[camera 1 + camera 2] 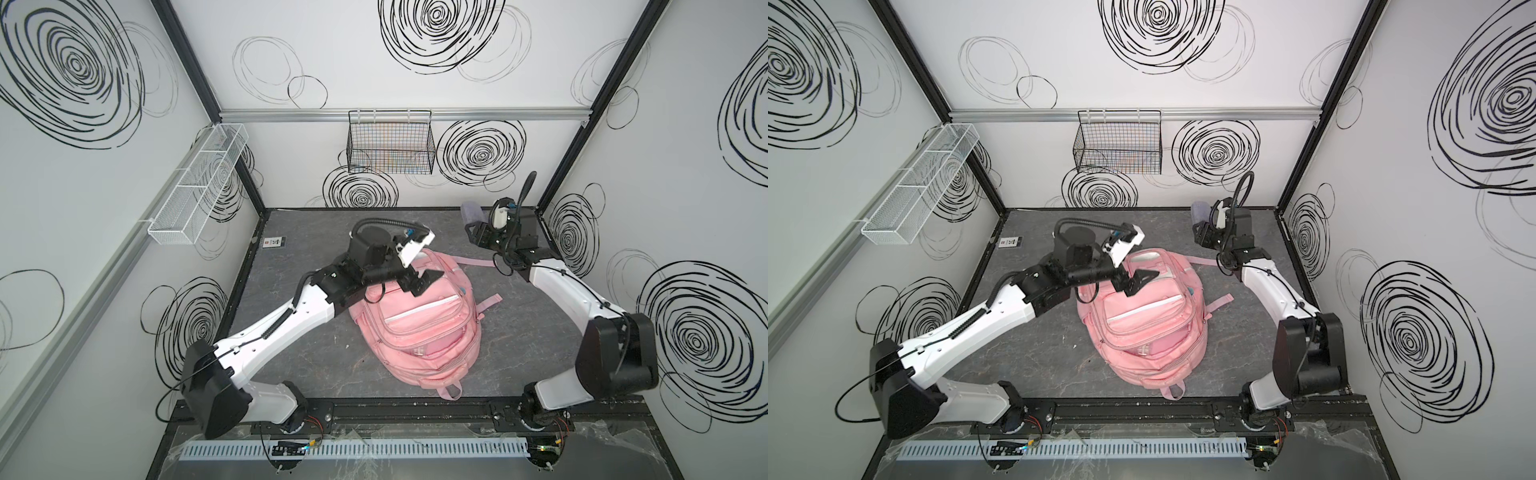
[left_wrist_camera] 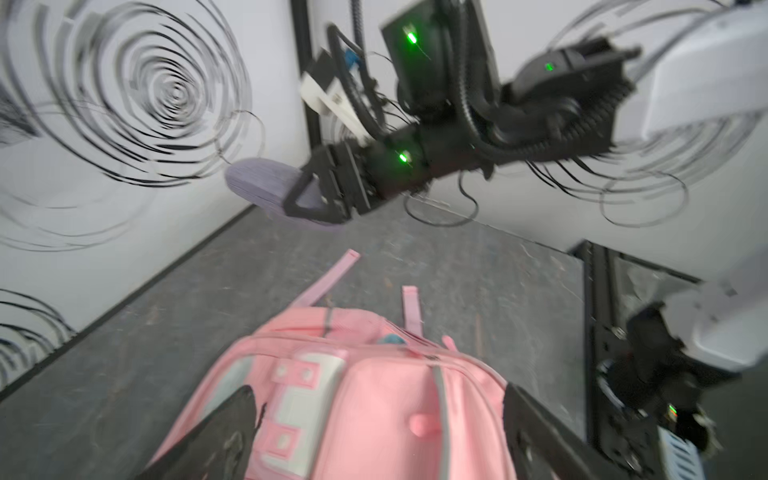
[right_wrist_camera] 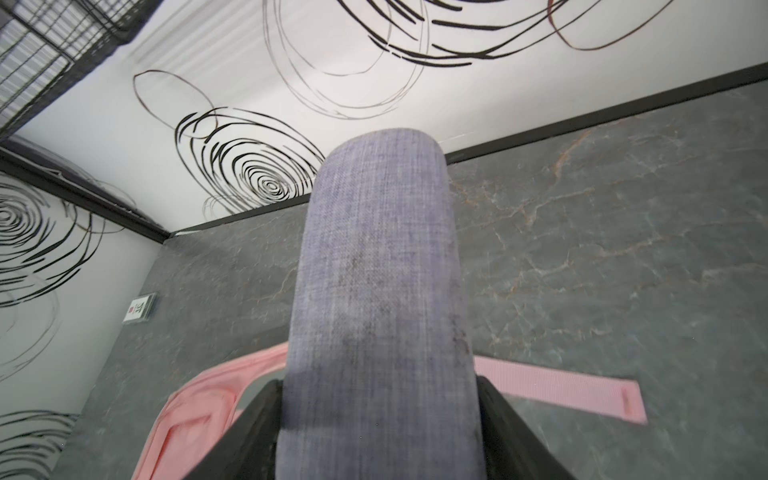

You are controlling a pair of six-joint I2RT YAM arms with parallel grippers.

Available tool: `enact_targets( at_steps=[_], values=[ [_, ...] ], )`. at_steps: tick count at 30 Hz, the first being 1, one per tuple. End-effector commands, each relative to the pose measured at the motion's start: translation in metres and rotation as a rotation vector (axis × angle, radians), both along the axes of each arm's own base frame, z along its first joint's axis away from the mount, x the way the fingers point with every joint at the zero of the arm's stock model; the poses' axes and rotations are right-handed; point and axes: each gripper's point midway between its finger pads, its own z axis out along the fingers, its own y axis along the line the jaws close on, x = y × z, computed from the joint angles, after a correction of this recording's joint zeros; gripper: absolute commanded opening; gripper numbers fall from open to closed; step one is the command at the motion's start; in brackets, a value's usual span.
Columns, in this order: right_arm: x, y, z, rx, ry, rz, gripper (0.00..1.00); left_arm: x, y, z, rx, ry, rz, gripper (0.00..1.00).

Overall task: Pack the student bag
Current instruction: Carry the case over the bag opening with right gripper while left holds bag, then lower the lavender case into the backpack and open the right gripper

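The pink student bag (image 1: 419, 328) (image 1: 1150, 328) lies face up in the middle of the grey table, its top toward me. My left gripper (image 1: 428, 281) (image 1: 1144, 280) hovers open well above the bag's bottom end, and in the left wrist view its fingers (image 2: 232, 419) stand wide on either side of the bag (image 2: 374, 415), holding nothing. My right gripper (image 1: 473, 232) (image 1: 1200, 232) (image 3: 378, 386) is raised at the back right, shut on a grey-lilac fabric pouch (image 1: 471, 212) (image 3: 378, 270) that sticks out past the fingertips.
A black wire basket (image 1: 390, 141) hangs on the back wall and a white mesh rack (image 1: 199, 183) on the left wall. A loose pink strap (image 1: 473, 262) (image 3: 561, 392) trails from the bag toward the right arm. A small label card (image 1: 274, 242) lies at the back left.
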Motion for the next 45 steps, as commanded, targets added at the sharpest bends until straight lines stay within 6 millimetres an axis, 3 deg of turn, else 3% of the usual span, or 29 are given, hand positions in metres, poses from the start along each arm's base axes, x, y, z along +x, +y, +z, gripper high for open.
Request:
enact_targets(
  at_steps=[1, 3, 5, 9, 10, 11, 13, 17, 19, 23, 29, 34, 39, 45],
  values=[
    [-0.040, -0.002, 0.010, 0.018, -0.012, 0.016, 0.33, -0.031, -0.001, -0.043, 0.159, -0.030, -0.024, 0.98],
    [-0.063, -0.006, 0.018, 0.009, -0.029, 0.018, 0.33, -0.050, -0.010, -0.066, 0.218, -0.035, -0.047, 0.96],
    [-0.079, -0.010, 0.022, -0.001, -0.024, 0.015, 0.33, -0.056, -0.016, -0.088, 0.278, -0.046, -0.041, 0.96],
    [-0.105, -0.008, 0.036, 0.010, -0.029, 0.044, 0.33, -0.029, -0.011, -0.131, 0.411, -0.077, 0.098, 1.00],
    [-0.111, -0.008, 0.039, 0.008, -0.031, 0.050, 0.33, -0.022, -0.010, -0.136, 0.438, -0.080, 0.124, 0.96],
    [-0.117, -0.009, 0.043, 0.002, -0.036, 0.052, 0.33, -0.016, -0.009, -0.141, 0.465, -0.079, 0.145, 0.90],
    [-0.128, -0.013, 0.048, -0.013, -0.039, 0.047, 0.33, -0.006, -0.007, -0.142, 0.474, -0.078, 0.180, 0.67],
    [-0.150, -0.010, 0.049, -0.014, -0.004, 0.082, 0.34, 0.016, -0.001, -0.128, 0.416, -0.057, 0.244, 0.16],
    [-0.161, -0.008, 0.046, -0.004, 0.011, 0.098, 0.34, 0.029, 0.003, -0.118, 0.374, -0.036, 0.287, 0.00],
    [-0.187, 0.002, 0.036, 0.052, 0.054, 0.152, 0.32, 0.057, 0.011, -0.085, 0.215, 0.036, 0.379, 0.00],
    [-0.208, 0.025, -0.010, 0.130, 0.167, 0.185, 0.32, 0.066, -0.004, -0.026, -0.004, 0.066, 0.393, 0.00],
    [-0.212, 0.076, -0.033, 0.193, 0.184, 0.278, 0.32, 0.068, -0.018, -0.008, -0.073, 0.062, 0.361, 0.00],
    [-0.197, 0.126, -0.038, 0.244, 0.134, 0.373, 0.32, 0.063, -0.030, -0.008, -0.093, 0.074, 0.291, 0.00],
    [-0.152, 0.166, -0.041, 0.271, 0.067, 0.407, 0.35, 0.046, -0.042, -0.001, -0.138, 0.115, 0.179, 0.00]
  ],
)
